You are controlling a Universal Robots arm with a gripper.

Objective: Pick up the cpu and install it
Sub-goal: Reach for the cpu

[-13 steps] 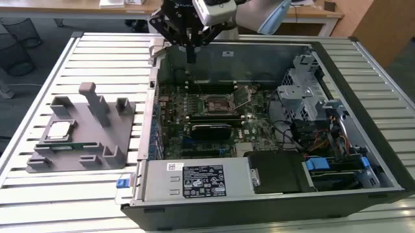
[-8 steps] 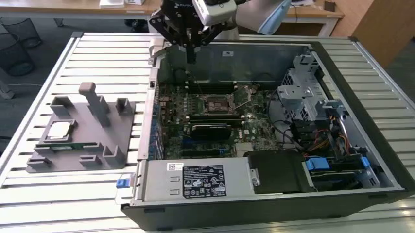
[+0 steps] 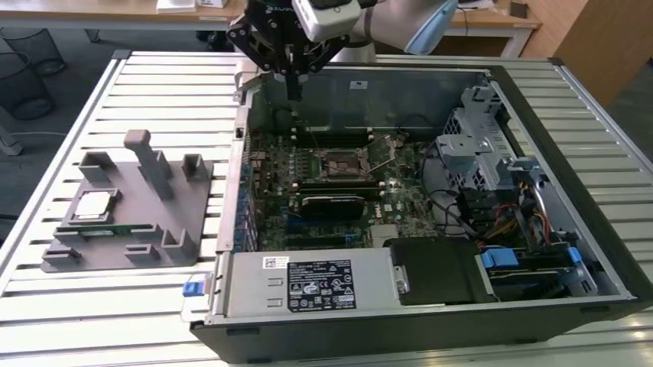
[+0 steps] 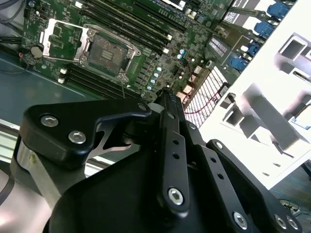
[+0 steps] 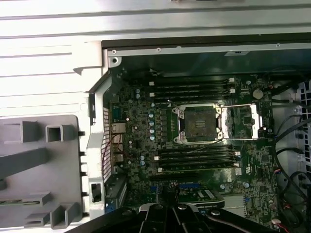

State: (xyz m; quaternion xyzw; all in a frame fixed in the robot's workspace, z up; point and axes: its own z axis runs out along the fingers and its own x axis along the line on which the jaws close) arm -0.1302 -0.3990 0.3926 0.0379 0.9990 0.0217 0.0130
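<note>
The cpu (image 3: 95, 205) lies flat, silver top up, in a recess of a grey jig (image 3: 153, 245), toward the jig's edge on the exterior view's left; a green memory stick (image 3: 107, 229) lies on the same jig just beside it, on the side nearer the camera; grey posts (image 3: 153, 164) stand upright on the jig past the cpu, toward the exterior view's right; the jig rests on a slatted table (image 3: 102, 306), close beside an open case (image 3: 571, 252) that lies on its side at the exterior view's right; inside the case the board (image 3: 398, 202) faces up, and its socket (image 3: 342, 160) stands open near the board's middle, with the contact field bare in both wrist views (image 5: 198, 124) (image 4: 107, 51) and the metal frame (image 5: 243, 121) swung back beside it; dark memory slots (image 5: 194, 90) run along two sides of the socket; a grey power supply (image 3: 306, 283) fills the case's near corner; the gripper (image 3: 294, 93) hangs over the far side of the case, nearer the wall that faces the jig, pointing down at the board, above it and not touching; its fingers are drawn together with nothing between them, and in the second wrist view (image 4: 167, 94) their tip points toward the board beside the socket; gripper and cpu are well apart.
</note>
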